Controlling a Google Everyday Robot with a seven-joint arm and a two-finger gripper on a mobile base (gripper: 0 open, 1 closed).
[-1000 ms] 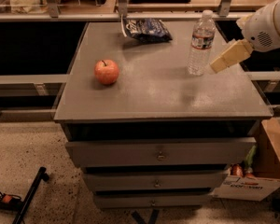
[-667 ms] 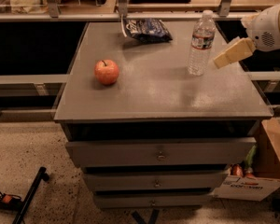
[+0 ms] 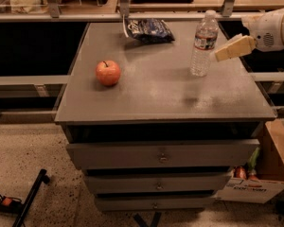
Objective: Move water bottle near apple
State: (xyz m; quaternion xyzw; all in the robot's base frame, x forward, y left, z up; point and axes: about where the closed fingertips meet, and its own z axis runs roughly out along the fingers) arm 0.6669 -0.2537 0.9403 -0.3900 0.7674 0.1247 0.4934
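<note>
The water bottle [image 3: 203, 44], clear with a white cap and a dark label band, stands upright on the right part of the grey cabinet top [image 3: 165, 98]. The apple [image 3: 108, 73], red-orange with a short dark stem, sits on the left part, well apart from the bottle. My gripper [image 3: 226, 52] comes in from the right on a white arm [image 3: 271, 29]. It hovers just right of the bottle at about label height, with a small gap between them, and holds nothing that I can see.
A dark blue crinkled snack bag [image 3: 148, 30] lies at the back of the top, left of the bottle. Metal rails and shelving [image 3: 123, 4] run behind the cabinet. Drawers [image 3: 161, 156] are below, and a cardboard box [image 3: 267, 174] stands on the floor at the right.
My gripper's tip has moved a little at about the same height beside the bottle. The bottle, the apple and the bag have not moved.
</note>
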